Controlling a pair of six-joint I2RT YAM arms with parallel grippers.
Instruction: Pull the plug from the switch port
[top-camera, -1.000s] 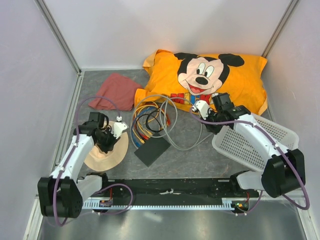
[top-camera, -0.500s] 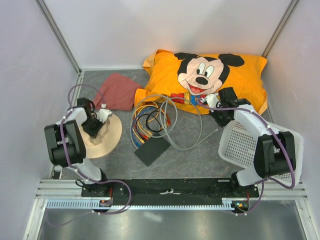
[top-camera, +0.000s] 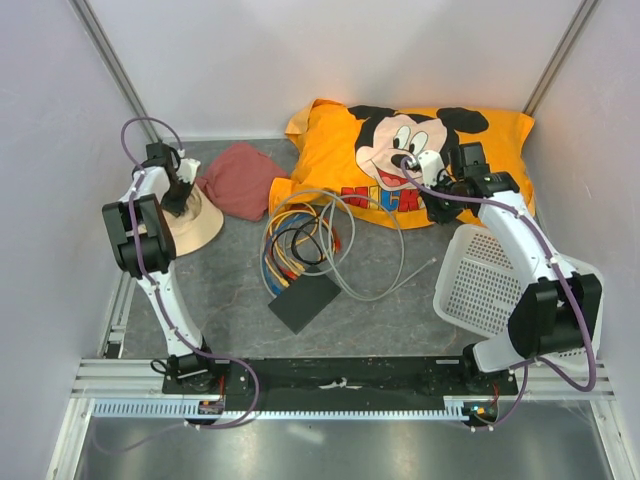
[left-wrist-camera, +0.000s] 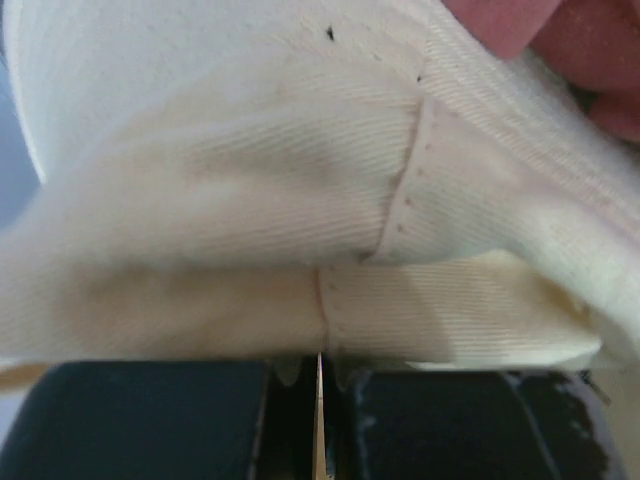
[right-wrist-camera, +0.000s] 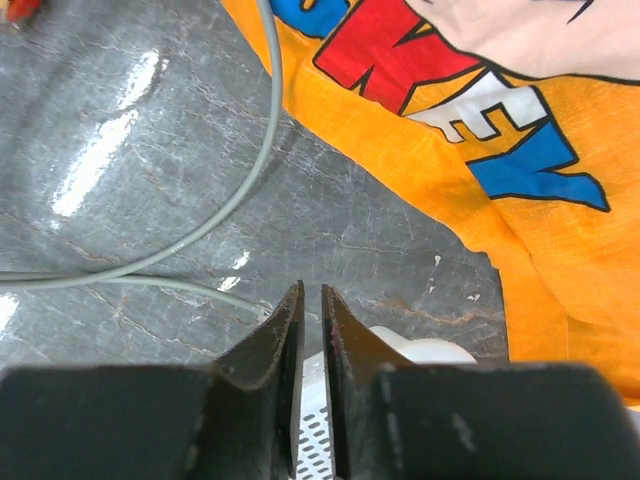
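The switch (top-camera: 304, 301) is a flat black box lying on the grey mat at the centre. A coil of coloured cables (top-camera: 293, 247) and a grey cable (top-camera: 398, 262) run to its far left edge; I cannot make out the plug itself. My left gripper (top-camera: 180, 205) is at the far left, shut on the brim of a cream hat (top-camera: 195, 226), whose fabric fills the left wrist view (left-wrist-camera: 300, 230). My right gripper (top-camera: 437, 205) is by the pillow's front edge, nearly shut on nothing, near the white mesh basket (top-camera: 500, 290), whose rim shows in the right wrist view (right-wrist-camera: 420, 350). Both grippers are far from the switch.
An orange Mickey Mouse pillow (top-camera: 410, 150) lies at the back right. A red cloth (top-camera: 240, 180) lies at the back left next to the hat. Grey walls close in the mat on three sides. The grey cable (right-wrist-camera: 250, 180) crosses the mat ahead of my right gripper.
My left gripper has dragged the cream hat from the front left to the back left corner. My right gripper has moved back towards the pillow, and the basket has shifted.
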